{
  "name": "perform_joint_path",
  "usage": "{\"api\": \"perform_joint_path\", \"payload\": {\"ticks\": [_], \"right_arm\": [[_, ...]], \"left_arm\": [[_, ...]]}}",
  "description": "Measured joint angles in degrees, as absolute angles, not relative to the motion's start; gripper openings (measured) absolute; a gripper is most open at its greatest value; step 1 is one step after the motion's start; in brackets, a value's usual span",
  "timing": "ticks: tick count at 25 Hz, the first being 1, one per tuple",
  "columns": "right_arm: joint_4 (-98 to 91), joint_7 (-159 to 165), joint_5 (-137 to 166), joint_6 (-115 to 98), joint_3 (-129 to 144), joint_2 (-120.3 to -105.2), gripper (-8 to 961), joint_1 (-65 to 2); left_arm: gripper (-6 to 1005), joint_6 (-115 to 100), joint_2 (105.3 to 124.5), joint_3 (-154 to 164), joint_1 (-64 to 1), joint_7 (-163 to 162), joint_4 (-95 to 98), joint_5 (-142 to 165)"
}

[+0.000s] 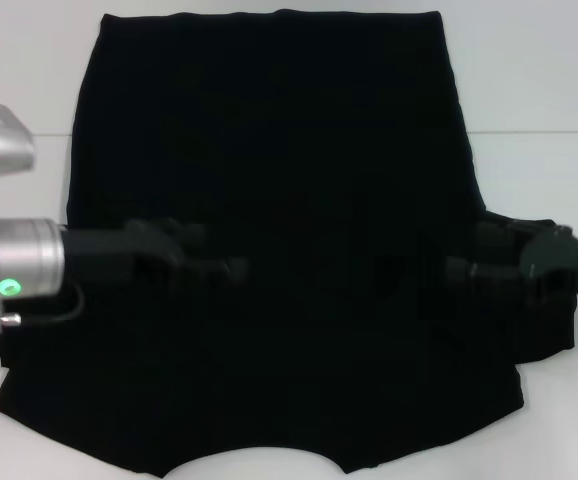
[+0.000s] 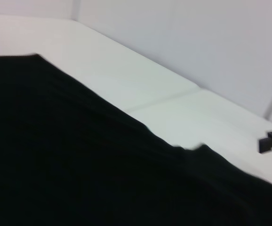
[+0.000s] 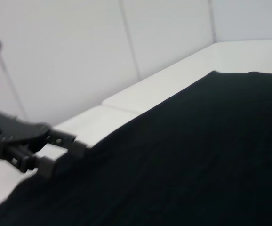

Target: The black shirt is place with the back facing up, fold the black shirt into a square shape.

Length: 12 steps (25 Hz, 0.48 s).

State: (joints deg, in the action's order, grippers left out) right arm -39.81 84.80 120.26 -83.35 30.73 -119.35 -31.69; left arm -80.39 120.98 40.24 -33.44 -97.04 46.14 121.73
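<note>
The black shirt [image 1: 279,150] lies spread flat on the white table [image 1: 539,90], plain side up, with its neckline at the near edge and its hem at the far edge. It also covers about the lower half of the left wrist view [image 2: 56,155] and the right wrist view [image 3: 197,155]. My left gripper [image 1: 214,265] reaches in from the left, low over the shirt's middle left. It shows again in the right wrist view [image 3: 42,153] at the cloth's edge. My right gripper [image 1: 454,268] comes in from the right over the shirt's right side. Both are black against black cloth.
The white table runs around the shirt, with bare strips at the left [image 1: 19,60] and right [image 1: 559,200]. A seam line crosses the tabletop [image 1: 539,133]. White walls [image 2: 197,37] stand behind the table.
</note>
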Motion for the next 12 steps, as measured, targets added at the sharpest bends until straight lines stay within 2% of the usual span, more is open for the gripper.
{"api": "perform_joint_path", "payload": {"ticks": [3, 5, 8, 12], "right_arm": [[-40.96, 93.77, 119.04, -81.85, 29.97, -118.57, 891, -32.55], [-41.84, 100.31, 118.93, -81.36, 30.05, -117.33, 891, -33.63], [-42.71, 110.78, 119.2, -81.25, 30.23, -114.65, 890, -36.02], [-42.63, 125.19, 120.62, -78.53, 30.78, -110.42, 889, -39.41]], "left_arm": [[949, -79.94, 119.91, 37.44, -33.34, -103.34, 46.79, 121.7], [941, -80.25, 117.85, 37.43, -33.18, -110.22, 46.97, 121.74], [930, -81.66, 115.02, 38.02, -32.56, -119.13, 46.68, 121.86], [817, -82.89, 112.27, 36.49, -30.25, -128.96, 46.16, 121.95]]}}
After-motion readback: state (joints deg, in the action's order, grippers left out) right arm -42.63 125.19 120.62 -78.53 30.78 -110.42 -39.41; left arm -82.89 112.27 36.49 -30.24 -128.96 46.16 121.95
